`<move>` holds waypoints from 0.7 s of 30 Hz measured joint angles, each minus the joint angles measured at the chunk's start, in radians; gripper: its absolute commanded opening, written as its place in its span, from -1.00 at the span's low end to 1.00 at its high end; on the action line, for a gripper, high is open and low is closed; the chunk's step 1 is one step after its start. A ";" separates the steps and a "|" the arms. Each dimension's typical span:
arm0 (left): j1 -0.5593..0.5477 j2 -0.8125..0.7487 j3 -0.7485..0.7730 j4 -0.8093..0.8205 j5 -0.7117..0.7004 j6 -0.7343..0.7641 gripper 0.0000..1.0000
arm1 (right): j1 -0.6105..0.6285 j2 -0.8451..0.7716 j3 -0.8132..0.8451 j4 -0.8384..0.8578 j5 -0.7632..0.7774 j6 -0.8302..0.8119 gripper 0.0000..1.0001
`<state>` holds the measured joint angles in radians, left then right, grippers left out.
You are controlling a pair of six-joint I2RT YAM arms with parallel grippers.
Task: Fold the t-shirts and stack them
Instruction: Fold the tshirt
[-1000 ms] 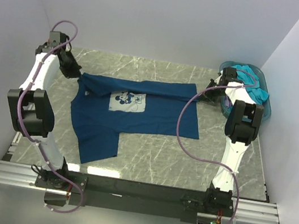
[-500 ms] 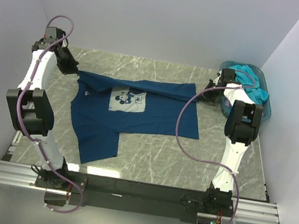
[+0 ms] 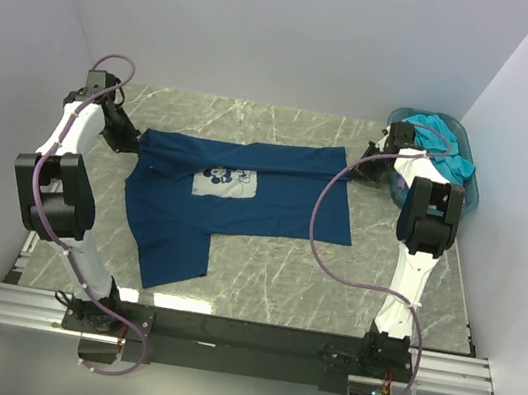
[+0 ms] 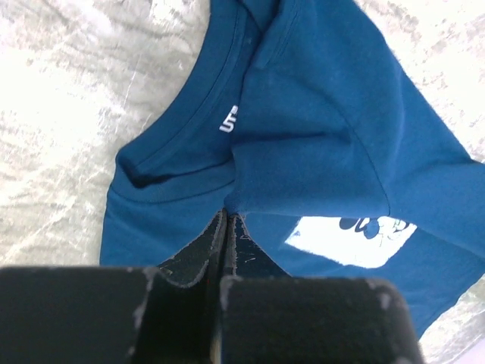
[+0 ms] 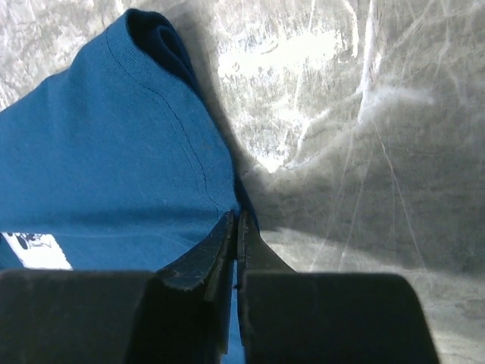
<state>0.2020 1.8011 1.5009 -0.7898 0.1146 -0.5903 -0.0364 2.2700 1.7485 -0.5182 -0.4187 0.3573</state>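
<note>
Where the two black fingers (image 4: 201, 246) of the left gripper (image 4: 227, 216) meet, they are pressed together on a raised fold of the dark navy short-sleeved cloth t-shirt (image 4: 326, 129), just below its collar. Inside the collar there is a small white mark (image 4: 229, 120); it looks like a "5" or an "S", and I cannot tell which. The right gripper (image 5: 236, 216) is also closed narrow, pinching the edge of the shirt at the opposite end. Between both grippers the shirt lies spread on the grey marble-patterned table (image 3: 331, 280), with one sleeve toward the near edge. Its white chest print (image 3: 226, 181) shows a cartoon figure, with no words that I can read. A turquoise cloth t-shirt (image 3: 445, 147) lies heaped in the teal plastic basket (image 3: 471, 197) at the far right corner.
</note>
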 measured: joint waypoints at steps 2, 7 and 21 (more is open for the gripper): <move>0.000 -0.003 -0.013 0.019 0.001 0.000 -0.88 | 0.000 -0.003 -0.002 -0.002 0.001 0.000 -0.78; 0.001 -0.048 -0.111 0.048 0.019 -0.001 -0.89 | 0.008 -0.036 -0.043 -0.020 0.017 -0.003 -0.66; -0.020 -0.137 -0.199 0.065 0.109 -0.001 -0.91 | 0.180 -0.237 -0.120 -0.050 0.176 -0.033 -0.05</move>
<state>0.1818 1.6642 1.3018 -0.7246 0.2237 -0.5915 0.1440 2.0335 1.6283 -0.5682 -0.2428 0.3241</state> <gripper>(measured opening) 0.054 0.455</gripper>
